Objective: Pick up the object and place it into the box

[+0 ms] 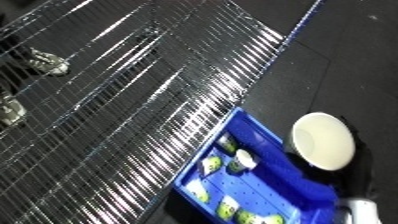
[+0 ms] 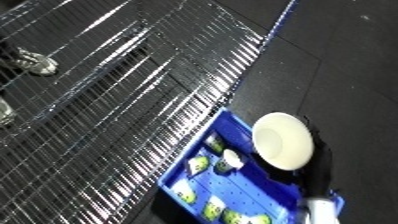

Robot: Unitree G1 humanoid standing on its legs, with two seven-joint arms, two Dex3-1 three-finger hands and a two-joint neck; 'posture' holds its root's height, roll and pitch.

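Note:
A white bowl (image 2: pixel 282 140) hangs tilted over the right rim of the blue bin (image 1: pixel 266 131), its hollow facing the camera. My right hand (image 2: pixel 322 161) shows as a dark shape against the bowl's right edge and holds it there. The white forearm (image 1: pixel 362 209) comes up from the lower right corner. Several small green and white items (image 1: pixel 213 164) and a small white cup (image 1: pixel 244 160) lie inside the bin. My left hand is out of view.
A large shiny wire rack (image 1: pixel 133 100) fills the left and upper part of the view, its edge running beside the bin. Two grey shoes show through it at the far left. Dark floor (image 1: pixel 346 65) lies to the right.

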